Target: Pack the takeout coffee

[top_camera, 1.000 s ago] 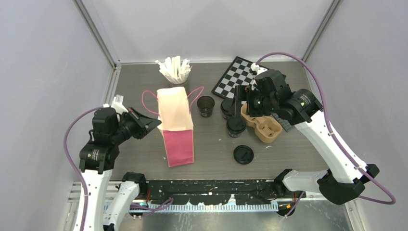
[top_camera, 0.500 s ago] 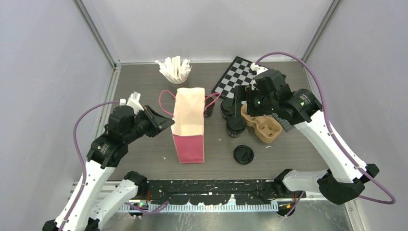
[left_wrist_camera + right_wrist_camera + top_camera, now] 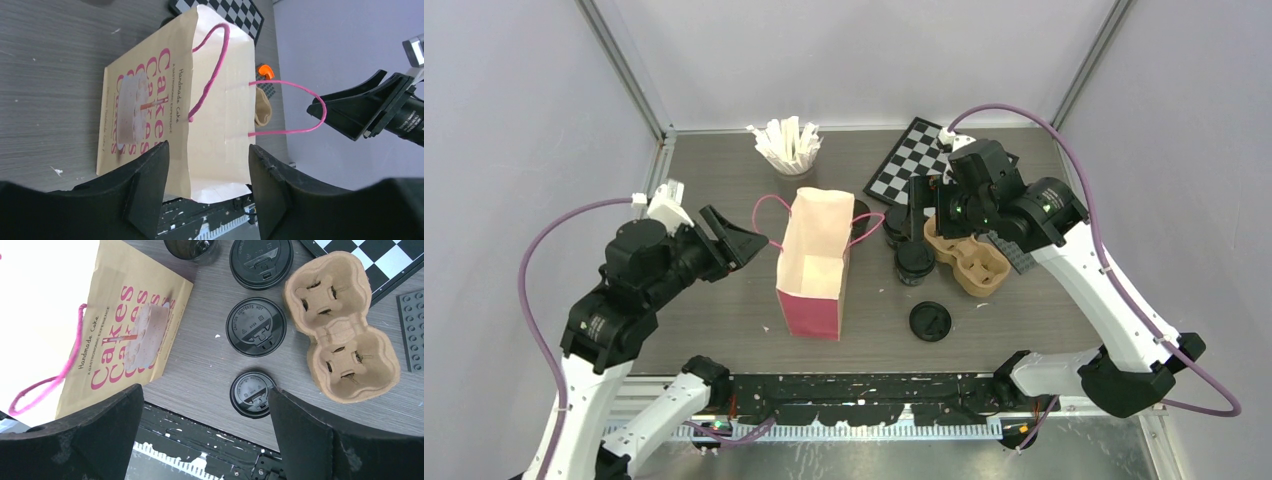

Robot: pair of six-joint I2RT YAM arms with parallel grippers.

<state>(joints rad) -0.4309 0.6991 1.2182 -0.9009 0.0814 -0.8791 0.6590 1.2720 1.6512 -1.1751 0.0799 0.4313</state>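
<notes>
A loose black lid (image 3: pixel 930 321) lies nearest, at five o'clock of the paper bag (image 3: pixel 812 262); the left gripper (image 3: pixel 207 155) at its nine o'clock is parted, grasping nothing. At three o'clock two lidded cups (image 3: pixel 915 262) stand by the carrier (image 3: pixel 972 262) — the right gripper (image 3: pixel 202 400) hangs above, spread wide, empty.

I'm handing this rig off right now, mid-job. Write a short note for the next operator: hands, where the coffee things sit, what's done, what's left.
Left hand: open, beside the paper bag, gripping nothing.
Right hand: open, hovering over the cups, holding nothing.
Paper bag: upright, mouth open, no cup visible inside.
Two lidded black cups stand next to the pulp carrier, whose holes are empty. A lidless cup sits by the bag's far corner. A loose lid lies flat on the near side.
Done: bag stood open.
Left: probably lid the open cup, then get the cups into the bag.
</notes>
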